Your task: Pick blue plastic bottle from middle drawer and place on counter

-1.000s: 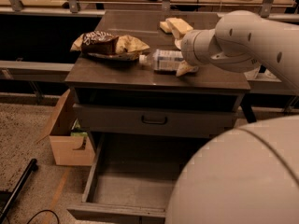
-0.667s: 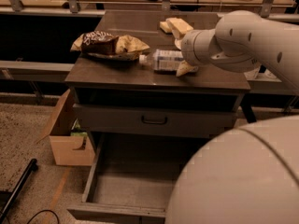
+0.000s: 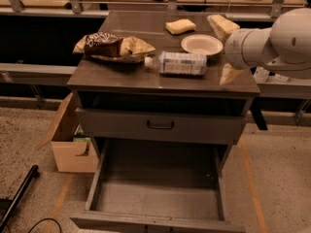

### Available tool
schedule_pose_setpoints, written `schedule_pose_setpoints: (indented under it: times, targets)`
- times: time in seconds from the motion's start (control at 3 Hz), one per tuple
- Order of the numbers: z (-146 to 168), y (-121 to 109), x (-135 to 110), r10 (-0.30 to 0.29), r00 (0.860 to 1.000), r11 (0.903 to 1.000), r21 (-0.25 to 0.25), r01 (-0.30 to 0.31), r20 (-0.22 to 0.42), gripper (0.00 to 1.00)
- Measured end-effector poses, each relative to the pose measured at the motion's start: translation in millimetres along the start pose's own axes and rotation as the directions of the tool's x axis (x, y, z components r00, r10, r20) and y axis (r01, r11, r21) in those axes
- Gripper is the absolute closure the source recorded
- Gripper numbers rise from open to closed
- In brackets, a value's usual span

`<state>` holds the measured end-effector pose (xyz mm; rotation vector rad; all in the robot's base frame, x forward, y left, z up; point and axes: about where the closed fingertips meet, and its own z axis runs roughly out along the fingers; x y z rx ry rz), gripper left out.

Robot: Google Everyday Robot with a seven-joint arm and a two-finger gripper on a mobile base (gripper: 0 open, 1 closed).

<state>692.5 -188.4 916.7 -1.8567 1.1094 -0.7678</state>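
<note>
The blue plastic bottle (image 3: 177, 63) lies on the counter (image 3: 121, 75) — just beside the end effector (image 3: 220, 51), spread wide, holding nothing.

We see the bottle (image 3: 182, 63) lying on its side on the counter (image 3: 146, 79), front-centre, cap to the left. Bag (image 3: 114, 47) sits just left of it; bowl (image 3: 201, 44) just behind, to the right; sponge (image 3: 180, 26) further back. Gripper (image 3: 219, 51) is at the counter's right edge, right of the bottle & apart from it, fingers spread. Under the counter: handle front (image 3: 160, 125), then the drawer (image 3: 155, 198) pulled out below it. Box (image 3: 73, 149) on floor, left of cabinet.
</note>
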Motion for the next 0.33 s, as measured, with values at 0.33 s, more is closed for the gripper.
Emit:
schedule_pose_setpoints:
  times: [0.33]
  targets:
    - [0.4,0.0,-0.4,0.001,1.0,1.0,0.0,-0.001,0.0,0.0]
